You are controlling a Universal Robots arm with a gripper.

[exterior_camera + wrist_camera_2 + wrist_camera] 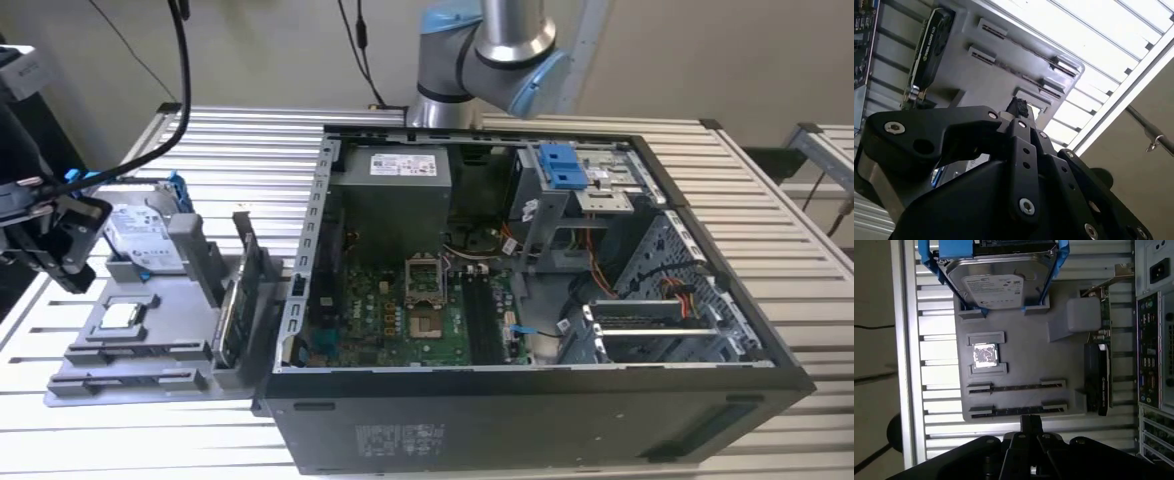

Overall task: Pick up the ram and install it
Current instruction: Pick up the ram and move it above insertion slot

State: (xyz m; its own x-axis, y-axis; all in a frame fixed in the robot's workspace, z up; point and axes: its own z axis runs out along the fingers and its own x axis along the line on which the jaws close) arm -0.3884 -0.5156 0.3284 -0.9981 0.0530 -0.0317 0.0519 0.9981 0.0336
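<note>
pincer [1030, 423] over tray [1024, 350] edge; ram [1016, 411] prob. slotted nrby

The pincer [70, 278] is cut off at the exterior view's left edge, the arm [501, 40] at its top. The tray's [1024, 350] two long slots [1016, 387] read as thin dark lines; whether the ram sits in either cannot be told. The drive [999, 282] runs off the first wrist view's edge, and the pincer's body hides part of the tabletop [936, 370] there.
</note>
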